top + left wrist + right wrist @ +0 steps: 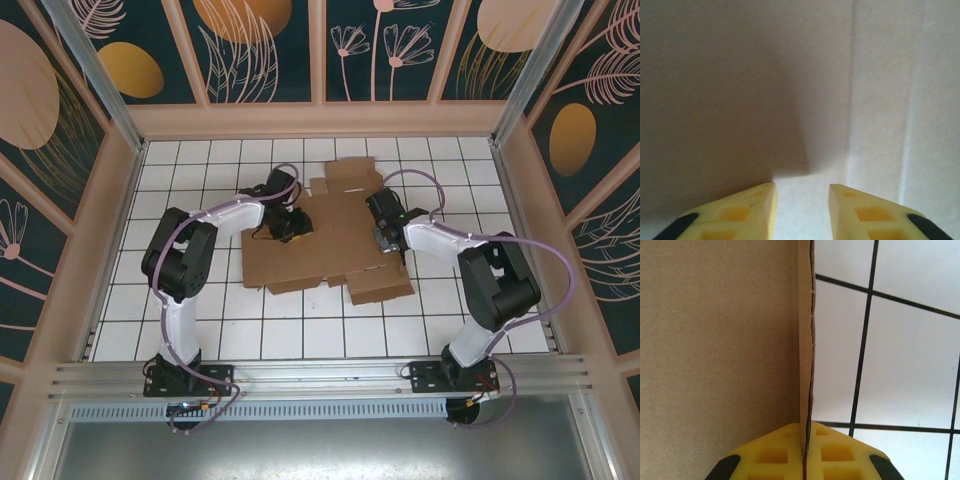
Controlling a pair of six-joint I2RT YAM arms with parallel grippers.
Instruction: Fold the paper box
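Lying flat near the middle of the white tiled table (200,310), the paper box (335,255) is a brown die-cut cardboard sheet with flaps sticking out at its far and near-right sides. Both arms reach inward over it from the near edge.

The left gripper (290,225) sits over the sheet's left part. In the left wrist view its yellow tips (801,192) stand a narrow gap apart with nothing between them, pointing straight at the cardboard (740,75), which has creases running down its right side. The surface looks very close, but I cannot tell whether the tips touch it.

The right gripper (385,238) is at the sheet's right edge. In the right wrist view its yellow fingers (835,450) are closed together, pinching the thin cardboard edge (805,340) between them. The panel rises straight up from the pinch, with brown board (715,340) to its left and black-lined tiles (910,365) to its right.
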